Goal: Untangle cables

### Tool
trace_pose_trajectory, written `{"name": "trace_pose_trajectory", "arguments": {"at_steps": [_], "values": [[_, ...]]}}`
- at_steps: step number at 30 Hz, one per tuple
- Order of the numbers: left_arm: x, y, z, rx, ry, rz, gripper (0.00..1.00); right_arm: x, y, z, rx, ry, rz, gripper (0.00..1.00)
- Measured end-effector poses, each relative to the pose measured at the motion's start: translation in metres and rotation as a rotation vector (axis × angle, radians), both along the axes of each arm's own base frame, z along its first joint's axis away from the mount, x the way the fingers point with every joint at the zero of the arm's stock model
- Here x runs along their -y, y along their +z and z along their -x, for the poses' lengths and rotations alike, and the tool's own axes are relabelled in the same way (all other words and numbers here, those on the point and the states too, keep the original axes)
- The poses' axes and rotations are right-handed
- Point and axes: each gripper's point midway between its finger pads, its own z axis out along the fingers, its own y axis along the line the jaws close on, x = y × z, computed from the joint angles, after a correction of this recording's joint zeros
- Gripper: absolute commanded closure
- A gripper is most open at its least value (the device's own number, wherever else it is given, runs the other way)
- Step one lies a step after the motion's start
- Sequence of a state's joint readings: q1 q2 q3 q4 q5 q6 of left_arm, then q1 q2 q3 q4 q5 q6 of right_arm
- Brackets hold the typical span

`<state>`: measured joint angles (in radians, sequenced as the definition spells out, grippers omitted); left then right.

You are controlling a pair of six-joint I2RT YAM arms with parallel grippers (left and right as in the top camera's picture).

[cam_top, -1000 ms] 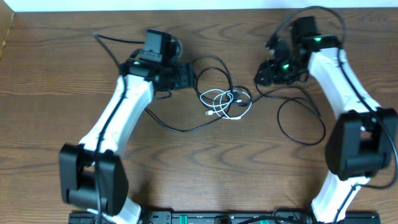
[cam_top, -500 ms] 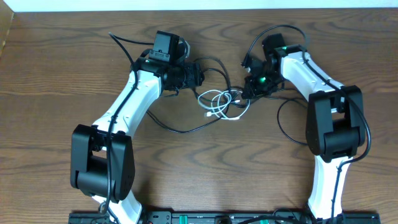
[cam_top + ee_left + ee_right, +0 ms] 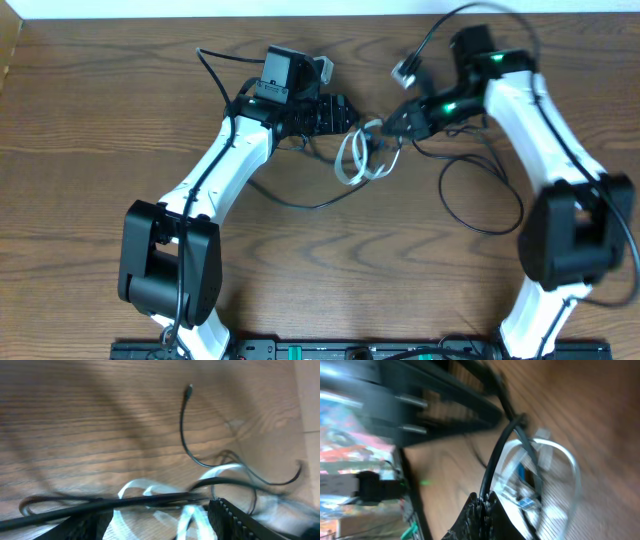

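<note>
Cables: the cables (image 3: 362,148) form a small knot at upper centre of the overhead view, lifted off the table (image 3: 100,150), between both grippers.
Right gripper: the right gripper (image 3: 487,504) is clamped fully on a black cord (image 3: 499,457) at the knot's right edge; a second ago it stood spread, off at upper right.
Left gripper: the left gripper (image 3: 345,112) is well spread and grips nothing; it has slid right to the knot's left edge.
White cord: the white cord (image 3: 350,165), which lay in flat round loops before, is now drawn tall and narrow.
Meaning: one end is secured, so pulling apart probably waits on the left closing.
</note>
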<state>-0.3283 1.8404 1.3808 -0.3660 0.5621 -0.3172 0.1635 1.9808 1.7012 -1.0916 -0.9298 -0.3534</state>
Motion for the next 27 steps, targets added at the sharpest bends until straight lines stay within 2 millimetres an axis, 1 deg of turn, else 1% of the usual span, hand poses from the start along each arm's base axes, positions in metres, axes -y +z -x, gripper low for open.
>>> {"name": "trace_pose_trajectory", "arguments": {"at_steps": [1, 3, 5, 6, 14, 21, 27], "values": [[0.001, 0.001, 0.000, 0.000, -0.005, 0.007, 0.32, 0.001, 0.016, 0.001, 0.033, 0.002, -0.028, 0.99], [0.003, 0.002, 0.002, -0.002, -0.013, 0.017, 0.31, 0.001, 0.039, 0.007, 0.074, 0.008, -0.065, 0.99], [0.004, 0.003, 0.002, -0.004, -0.020, 0.026, 0.31, 0.001, 0.051, 0.011, 0.093, 0.014, -0.084, 0.99], [0.005, 0.003, 0.003, -0.006, -0.022, 0.029, 0.31, 0.001, 0.053, 0.012, 0.094, 0.016, -0.091, 0.99], [0.006, 0.003, 0.002, -0.032, 0.021, 0.037, 0.31, 0.000, 0.055, 0.014, 0.092, 0.019, -0.101, 0.99], [0.010, -0.003, -0.001, -0.077, 0.155, 0.006, 0.30, 0.000, 0.054, 0.014, 0.089, 0.018, -0.097, 0.99], [0.017, 0.000, -0.010, -0.057, 0.263, 0.006, 0.30, 0.000, 0.054, 0.014, 0.087, 0.017, -0.093, 0.99]]}}
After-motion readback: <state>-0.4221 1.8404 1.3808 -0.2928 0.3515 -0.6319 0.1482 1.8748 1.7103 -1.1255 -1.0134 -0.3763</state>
